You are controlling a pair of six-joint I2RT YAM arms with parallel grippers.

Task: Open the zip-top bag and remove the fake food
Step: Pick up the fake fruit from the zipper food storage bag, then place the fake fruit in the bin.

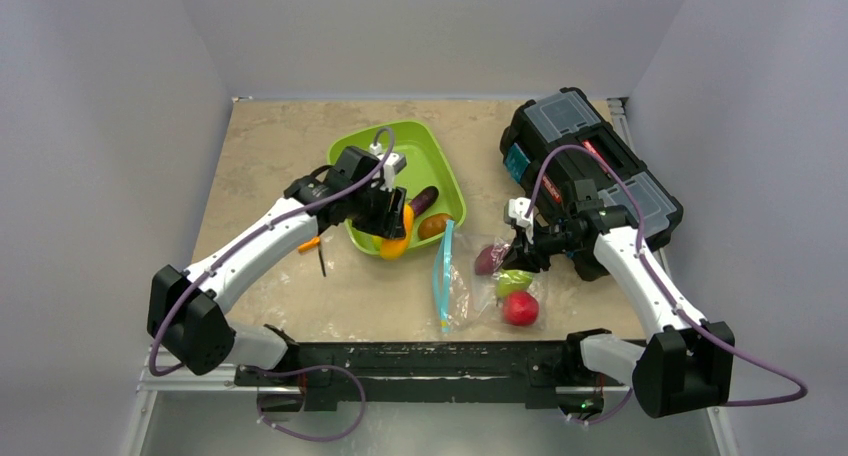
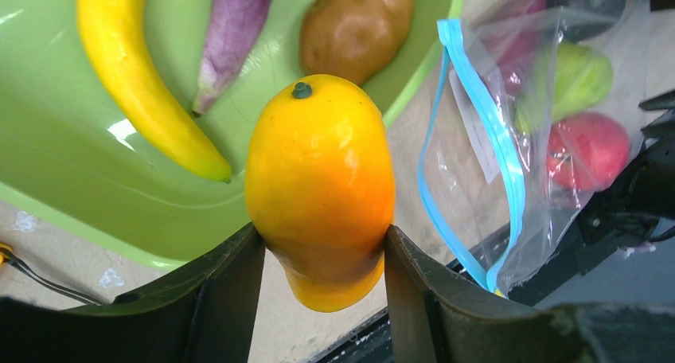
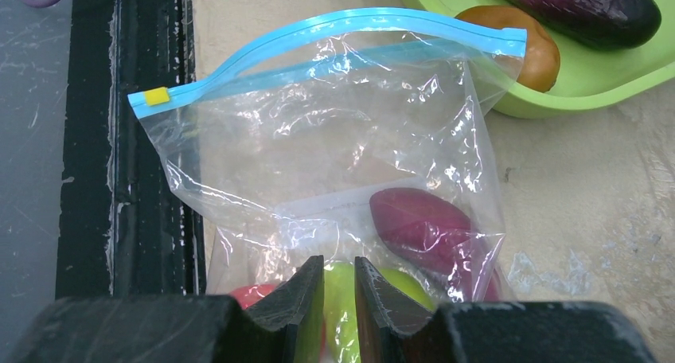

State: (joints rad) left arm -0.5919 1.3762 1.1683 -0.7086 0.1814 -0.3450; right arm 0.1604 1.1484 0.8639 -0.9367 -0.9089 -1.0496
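Clamping the orange piece [image 2: 318, 180] between left fingers [image 2: 227, 299], while right fingers [image 3: 298, 299] hover over the zip-top bag [image 3: 318, 140].

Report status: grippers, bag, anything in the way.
Left gripper shut on orange fruit, over tray rim. Right gripper hovering over bag at closed end. Mouth open; maroon piece, green piece, red piece inside. Nothing blocking.

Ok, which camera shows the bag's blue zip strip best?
Right wrist: the zip strip of the zip-top bag runs end to end across the frame, gaping open, yellow tab visible. Left wrist shows it foreshortened. The top view shows only a thin teal line.
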